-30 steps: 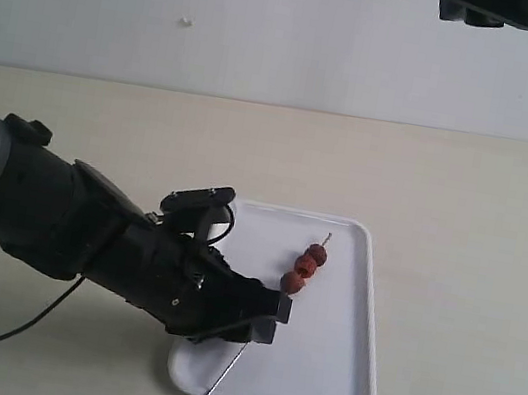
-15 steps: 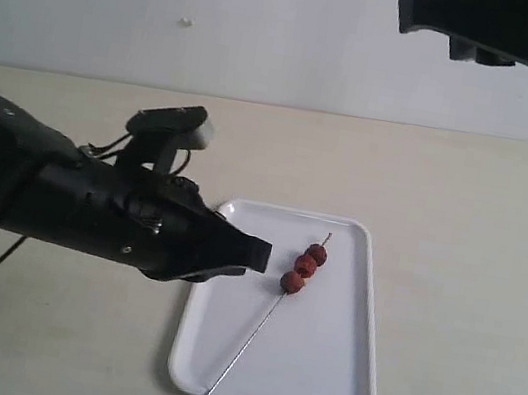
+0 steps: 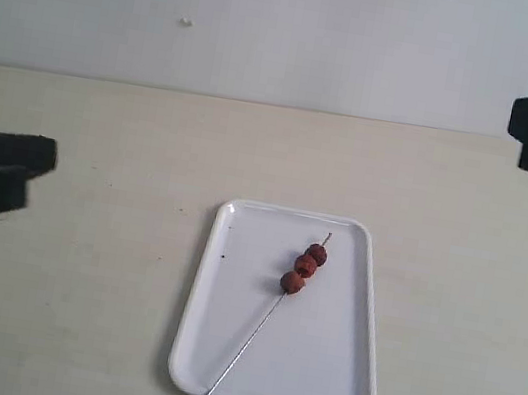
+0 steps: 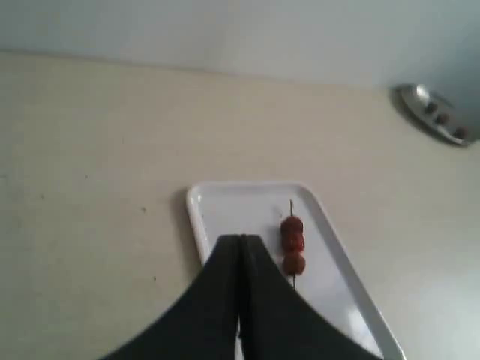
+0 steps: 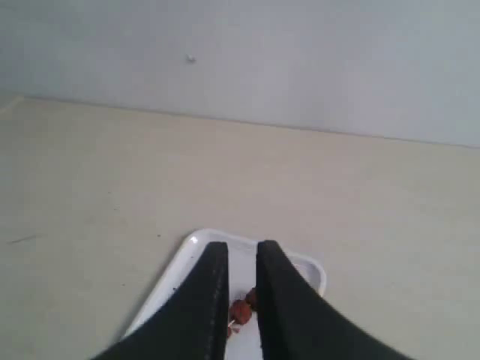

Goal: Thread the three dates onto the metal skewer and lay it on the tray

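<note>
The white tray (image 3: 336,372) lies on the tan table, right of middle. The thin metal skewer (image 3: 243,351) rests slantwise across it, its near end sticking out past the front rim. The three dates (image 3: 304,266) sit threaded in a row near its far tip. My left gripper (image 3: 44,164) hovers at the far left, well clear of the tray, jaws pressed shut and empty (image 4: 241,238). My right gripper (image 3: 519,127) hangs high at the right edge; in the right wrist view (image 5: 242,246) a narrow gap shows between its fingers, with the dates (image 5: 241,310) far below.
A round grey metal fitting (image 4: 435,124) shows beside the table in the left wrist view. A pale wall (image 3: 292,30) stands behind the table's far edge. The tray (image 4: 225,206) carries a few dark specks.
The left arm has pulled back from over the tray to the far left, with its jaws closed. The right arm has swung from the top to the right edge. Skewer and dates stay put.
</note>
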`<state>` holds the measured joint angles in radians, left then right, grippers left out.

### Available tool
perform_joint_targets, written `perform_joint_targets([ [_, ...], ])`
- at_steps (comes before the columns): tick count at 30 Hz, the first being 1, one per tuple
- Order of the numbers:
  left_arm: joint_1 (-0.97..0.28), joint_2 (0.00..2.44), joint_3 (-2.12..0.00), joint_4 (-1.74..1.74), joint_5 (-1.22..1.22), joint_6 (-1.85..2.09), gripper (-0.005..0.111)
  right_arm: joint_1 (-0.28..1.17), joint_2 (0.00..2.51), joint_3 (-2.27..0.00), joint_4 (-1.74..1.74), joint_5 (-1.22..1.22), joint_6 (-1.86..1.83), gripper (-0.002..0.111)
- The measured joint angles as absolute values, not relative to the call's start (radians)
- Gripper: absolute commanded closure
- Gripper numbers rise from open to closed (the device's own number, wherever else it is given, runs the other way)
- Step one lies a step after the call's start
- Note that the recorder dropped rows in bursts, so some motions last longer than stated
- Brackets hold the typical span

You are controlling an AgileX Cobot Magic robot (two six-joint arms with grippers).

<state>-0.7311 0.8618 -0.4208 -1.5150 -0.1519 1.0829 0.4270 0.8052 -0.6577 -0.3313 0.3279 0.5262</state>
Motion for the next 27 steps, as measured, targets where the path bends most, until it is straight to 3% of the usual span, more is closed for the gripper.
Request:
perform_joint_targets([
  [15, -0.731, 0.240, -0.194, -1.449, -0.254, 1.085, 0.107, 0.427, 0.503, -0.255, -0.312, -0.022, 0.518, 0.108],
  [27, -0.731, 0.128, -0.080, -1.459, -0.298, 1.087, 0.107, 0.427, 0.498, -0.200, -0.316, -0.025, 0.507, 0.108],
])
